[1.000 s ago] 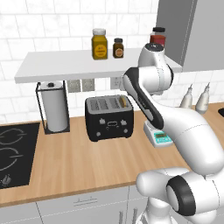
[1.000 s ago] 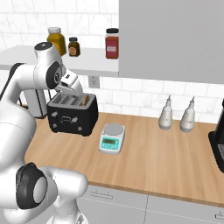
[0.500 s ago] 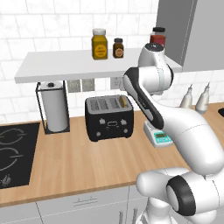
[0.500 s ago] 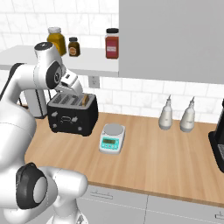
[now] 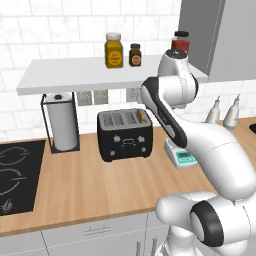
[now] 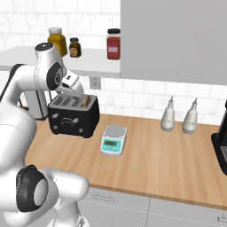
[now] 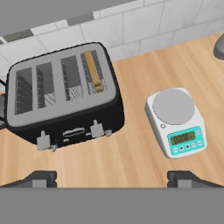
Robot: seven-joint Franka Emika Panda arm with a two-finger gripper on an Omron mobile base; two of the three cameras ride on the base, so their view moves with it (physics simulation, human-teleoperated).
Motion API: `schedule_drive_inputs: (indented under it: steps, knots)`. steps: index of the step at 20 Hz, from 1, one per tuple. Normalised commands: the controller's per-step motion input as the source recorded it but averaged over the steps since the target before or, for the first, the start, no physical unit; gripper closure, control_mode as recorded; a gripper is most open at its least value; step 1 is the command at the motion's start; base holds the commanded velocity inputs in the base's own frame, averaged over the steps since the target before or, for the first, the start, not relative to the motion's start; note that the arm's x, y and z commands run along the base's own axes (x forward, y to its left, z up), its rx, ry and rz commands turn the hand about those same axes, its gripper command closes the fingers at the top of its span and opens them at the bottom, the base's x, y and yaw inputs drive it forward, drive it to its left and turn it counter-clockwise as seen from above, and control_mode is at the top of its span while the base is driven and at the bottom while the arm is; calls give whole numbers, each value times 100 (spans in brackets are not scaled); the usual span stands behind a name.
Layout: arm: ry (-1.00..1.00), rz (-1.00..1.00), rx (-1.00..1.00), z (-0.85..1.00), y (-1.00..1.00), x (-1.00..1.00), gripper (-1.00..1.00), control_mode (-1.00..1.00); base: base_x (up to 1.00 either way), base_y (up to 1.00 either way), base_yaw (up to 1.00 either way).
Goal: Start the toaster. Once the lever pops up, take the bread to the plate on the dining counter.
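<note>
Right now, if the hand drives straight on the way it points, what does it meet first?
Probably the wooden worktop just in front of the toaster, between its front face and the kitchen scale. The open hand points down there; the depth is hard to judge.

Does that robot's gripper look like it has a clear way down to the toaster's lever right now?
Probably yes. The open gripper hangs above the toaster, apart from it, and nothing stands between them; the kitchen scale sits off to the side.
</note>
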Motion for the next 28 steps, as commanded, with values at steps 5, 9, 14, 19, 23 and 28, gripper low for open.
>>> schedule_drive_inputs:
  steps: [5, 9, 14, 19, 23, 28]
  knots:
    - [0, 0, 0, 0, 0, 0, -100, -100, 0, 0, 0]
    - [0, 0, 0, 0, 0, 0, -100, -100, 0, 0, 0]
    - [0, 0, 0, 0, 0, 0, -100, -100, 0, 0, 0]
    - [0, 0, 0, 0, 0, 0, -100, -100, 0, 0, 0]
    - [0, 0, 0, 0, 0, 0, -100, -100, 0, 0, 0]
    - [0, 0, 0, 0, 0, 0, -100, -100, 0, 0, 0]
